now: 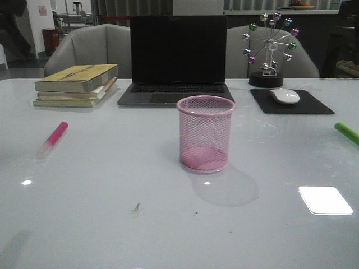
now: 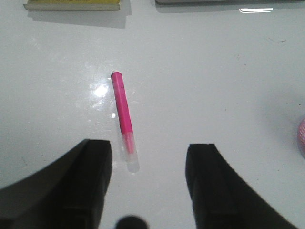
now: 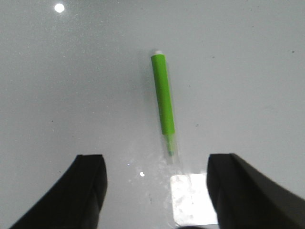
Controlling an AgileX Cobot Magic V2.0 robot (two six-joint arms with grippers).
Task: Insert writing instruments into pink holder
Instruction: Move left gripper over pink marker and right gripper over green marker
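Pink mesh pen cup (image 1: 206,133): upright, mid-worktop (image 1: 112,224), bare surface all round.
Pink highlighter (image 1: 53,138): flat, well left of the cup, short of the book stack (image 1: 76,85).
Green highlighter (image 1: 346,133): flat at the worktop's right edge.
My left pincer (image 2: 148,183): part open, empty, above the pink highlighter.
My right pincer (image 3: 157,188): spread wide, empty, above the green highlighter.

The left gripper (image 2: 148,183) hangs above the table with its two dark fingers (image 2: 93,181) apart, holding nothing. The right gripper (image 3: 155,191) does likewise, fingers (image 3: 233,188) parted and empty. Only parts of the arms appear in the front view
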